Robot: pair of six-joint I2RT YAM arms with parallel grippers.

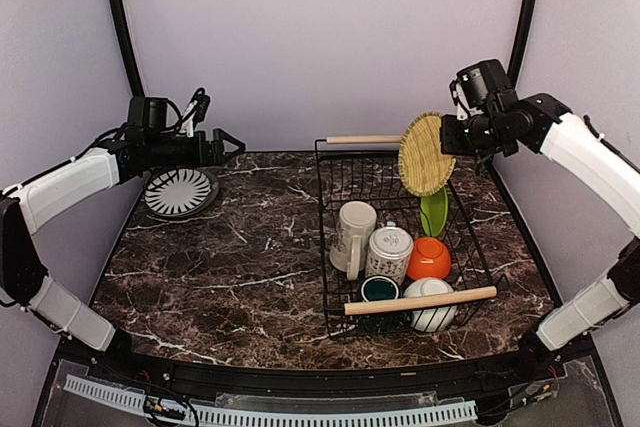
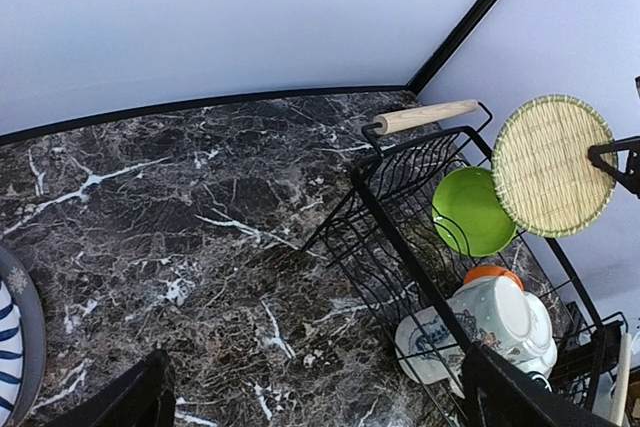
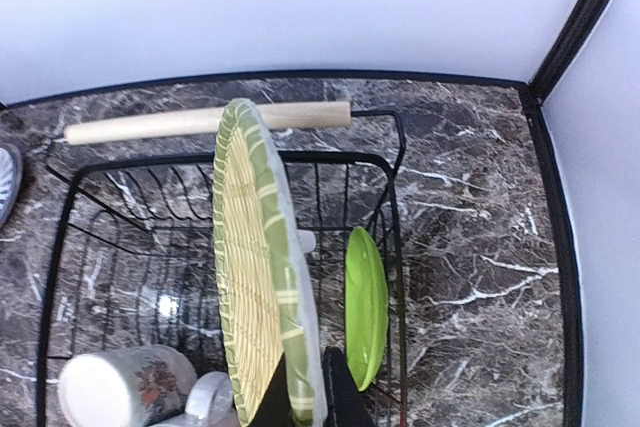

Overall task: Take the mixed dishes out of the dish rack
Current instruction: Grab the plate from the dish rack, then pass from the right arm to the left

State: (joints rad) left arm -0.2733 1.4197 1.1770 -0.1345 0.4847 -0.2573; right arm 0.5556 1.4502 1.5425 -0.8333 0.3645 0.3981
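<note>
The black wire dish rack (image 1: 323, 232) stands right of centre. It holds a cream mug (image 1: 353, 235), a patterned white mug (image 1: 388, 253), a lime-green plate (image 1: 434, 211) on edge, an orange bowl (image 1: 430, 259), a small dark green cup (image 1: 379, 289) and a white bowl (image 1: 435, 319). My right gripper (image 1: 452, 137) is shut on the rim of a straw-woven round plate (image 1: 427, 154) and holds it upright above the rack's far right corner; the right wrist view (image 3: 262, 267) shows it edge-on. The grey-and-white radial plate (image 1: 180, 193) lies on the table at far left. My left gripper (image 1: 228, 145) is open and empty above it.
The rack's wooden rod handles run across its near side (image 1: 420, 300) and far side (image 1: 362, 139). Dark marble table (image 1: 230, 267) spreads between the radial plate and the rack. Black frame posts (image 1: 120, 17) and lilac walls close the back.
</note>
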